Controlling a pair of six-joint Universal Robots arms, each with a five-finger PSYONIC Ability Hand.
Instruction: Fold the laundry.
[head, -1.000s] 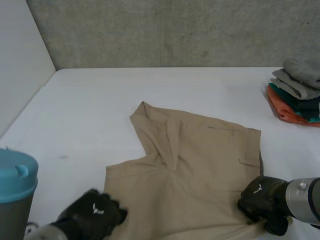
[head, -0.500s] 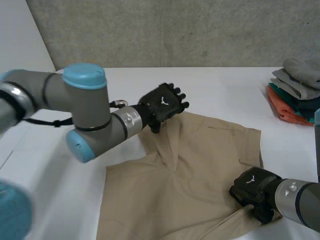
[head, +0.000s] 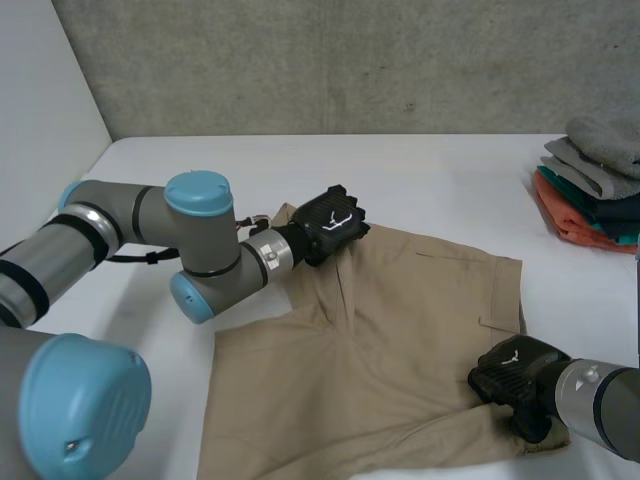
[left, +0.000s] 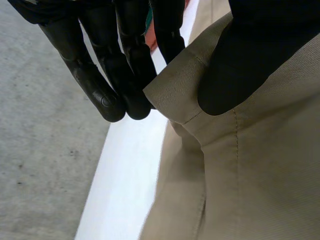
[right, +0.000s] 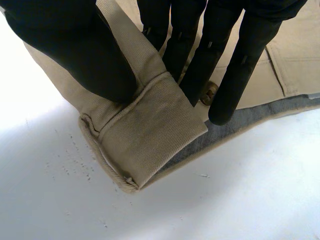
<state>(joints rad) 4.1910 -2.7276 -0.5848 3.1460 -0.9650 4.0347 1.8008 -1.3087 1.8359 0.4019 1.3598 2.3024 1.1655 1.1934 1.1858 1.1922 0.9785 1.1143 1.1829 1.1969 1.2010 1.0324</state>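
A pair of tan shorts (head: 400, 330) lies spread but not yet flat in the middle of the white worktop (head: 259, 154), waistband towards the robot's right and 2 legs pointing left. The left hand (head: 330, 225) is at the hem corner of the far leg. In its wrist view the thumb (left: 240, 60) sits on top of the hem and the fingers (left: 95, 80) reach behind it, so it is pinching the cloth. The right hand (head: 512, 375) is at the near corner of the waistband, with its thumb pressed on the turned-over band and its fingers on the other side, also a pinch.

The step in hand looks like pulling the far leg out to flatten the shorts. To do it well:
- The left hand should lift the hem only just clear of the worktop and draw it out to the left, away from the waistband.
- The right hand should hold the waistband steady so the cloth does not slide.
- Light tension between the 2 hands should take out the ridge running along the crotch.
- Lay the far leg out flat beside the near leg before the left pinch lets go.

Count: 1 pair of shorts, 2 hands on it, and 1 pile of folded clothes (head: 595, 190) at the far right edge, well apart. It shows grey, dark teal and orange layers, but I cannot tell how many pieces it holds.
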